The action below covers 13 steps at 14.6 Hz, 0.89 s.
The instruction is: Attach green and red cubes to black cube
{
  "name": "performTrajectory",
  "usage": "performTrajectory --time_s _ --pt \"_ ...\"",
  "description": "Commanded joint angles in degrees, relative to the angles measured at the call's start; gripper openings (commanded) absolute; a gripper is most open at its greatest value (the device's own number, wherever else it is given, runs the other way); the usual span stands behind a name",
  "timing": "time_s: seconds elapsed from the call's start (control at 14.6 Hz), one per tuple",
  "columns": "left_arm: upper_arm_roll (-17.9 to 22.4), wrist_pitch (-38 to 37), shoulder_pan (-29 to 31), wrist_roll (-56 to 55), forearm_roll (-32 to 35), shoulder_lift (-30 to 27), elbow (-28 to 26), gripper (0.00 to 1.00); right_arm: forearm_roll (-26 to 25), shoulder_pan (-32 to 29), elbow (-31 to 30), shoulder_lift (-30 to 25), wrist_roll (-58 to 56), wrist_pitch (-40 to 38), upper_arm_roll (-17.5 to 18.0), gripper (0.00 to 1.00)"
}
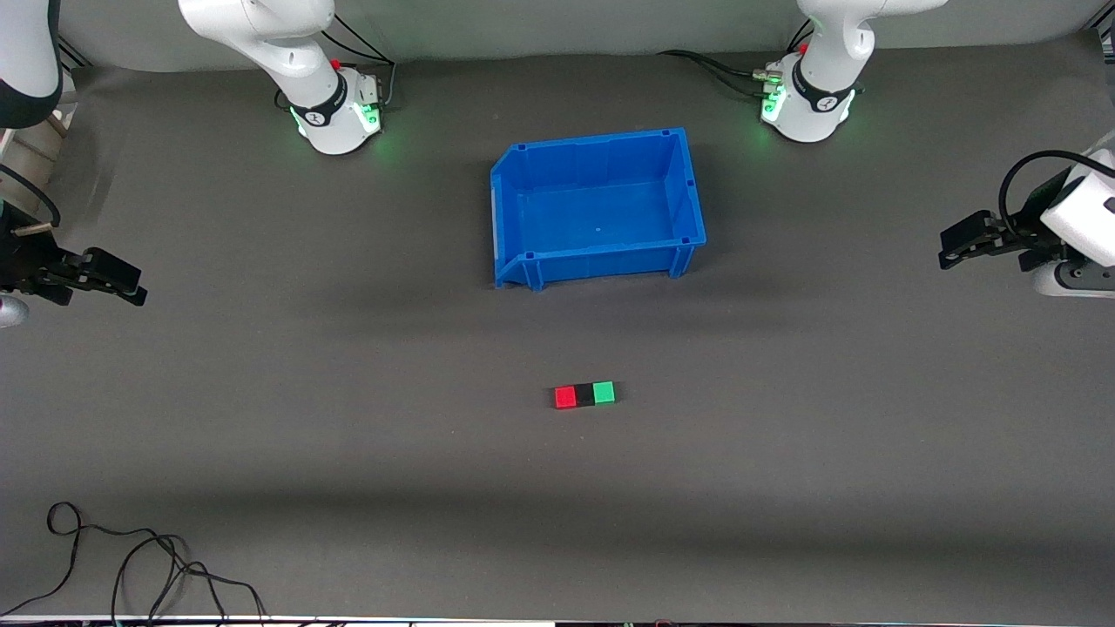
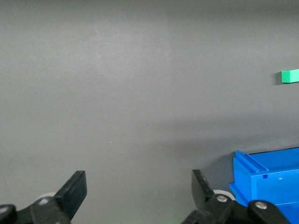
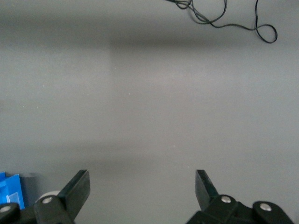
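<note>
Nearest the front camera, a loose black cable (image 1: 131,566) curls on the grey table (image 1: 348,453) toward the right arm's end. Farther in, near the middle of the table, the three cubes lie in one straight row, touching: the red cube (image 1: 565,397) toward the right arm's end, the black cube (image 1: 584,395) between, the green cube (image 1: 604,393) toward the left arm's end. By the look of it the joining is already done, so what is left is to keep clear of the row; any check or nudge would best come from straight above and press along the line of the row, since a sideways push could break it apart. Farther still stands the empty blue bin (image 1: 688,187). The right gripper (image 1: 131,283) hangs at its own end of the table, jaws spread wide and holding nothing; the left gripper (image 1: 949,246) hangs at the other end, likewise wide open and empty. Both arms wait well apart from the cubes. No brand, label or writing can be read on the cubes or the bin; a small dark mark on each arm's base is too small to make out.
</note>
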Motion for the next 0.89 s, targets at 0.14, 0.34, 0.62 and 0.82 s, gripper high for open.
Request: performTrajectory --time_s 0.14,0.34,0.62,0.82 --pt "0.2 -1.4 -0.4 0.4 2.4 0.2 1.1 1.0 -1.4 1.1 0.7 1.4 -0.9 -1.0 -0.1 1.0" --pt "0.2 -1.4 -0.4 0.5 2.4 0.2 1.2 1.0 -1.3 1.1 0.7 1.5 -0.9 -1.0 -0.1 1.0" --pt "0.2 -1.4 -0.4 1.3 2.4 0.3 1.4 1.0 -0.9 1.0 0.7 1.5 -0.5 -1.0 -0.2 1.0" --pt "0.2 -1.4 -0.4 1.4 2.4 0.7 1.9 1.0 -0.9 1.2 0.6 1.5 -0.2 -1.0 -0.2 1.0"
